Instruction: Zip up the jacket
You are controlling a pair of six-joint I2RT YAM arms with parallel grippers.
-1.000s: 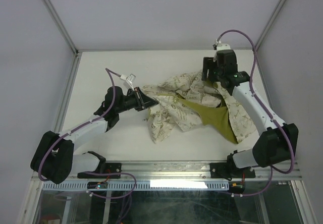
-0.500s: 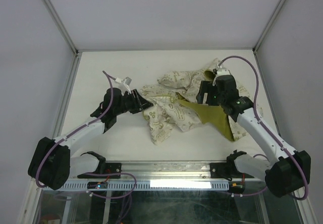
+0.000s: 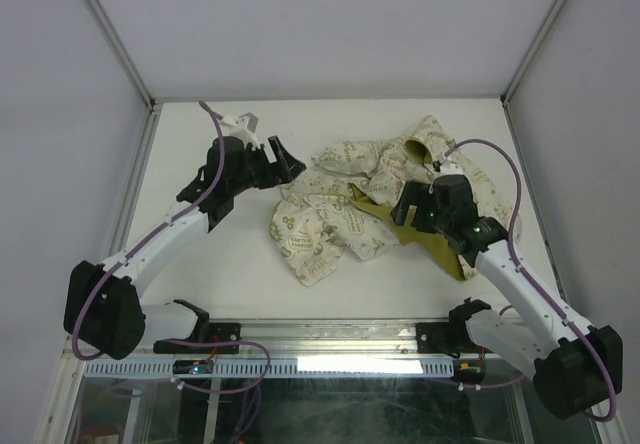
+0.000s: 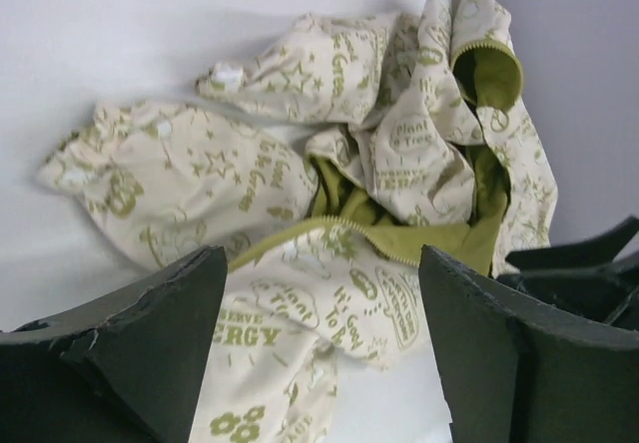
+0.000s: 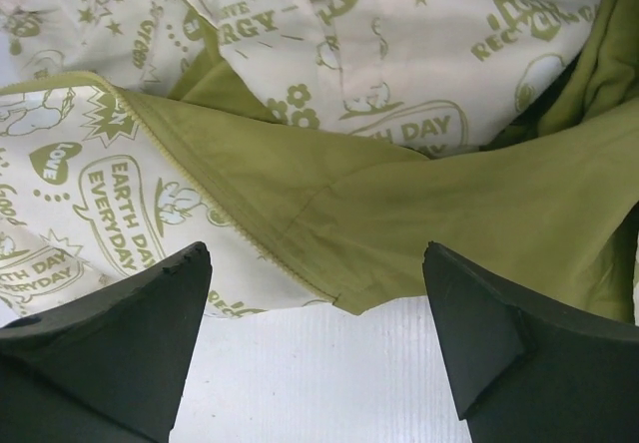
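Now, mid-bench (image 3: 200,264), the jacket (image 3: 365,199) lies crumpled and still unzipped. The left tool (image 3: 288,162) has pulled back to the jacket's 10 o'clock, spread and empty. The right tool (image 3: 403,216) has dropped over the lining (image 5: 399,204) at 4 o'clock, also spread. So neither holds an edge. Folds hide the slider.

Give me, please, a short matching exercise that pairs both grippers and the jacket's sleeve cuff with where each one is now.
Things:
1. left gripper
2. right gripper
3. sleeve cuff

Places and states:
A. at the far side of the jacket, olive inside showing
B. open, above the olive lining
C. open, left of the jacket in the top view

Pairs: 1-C, 2-B, 3-A.
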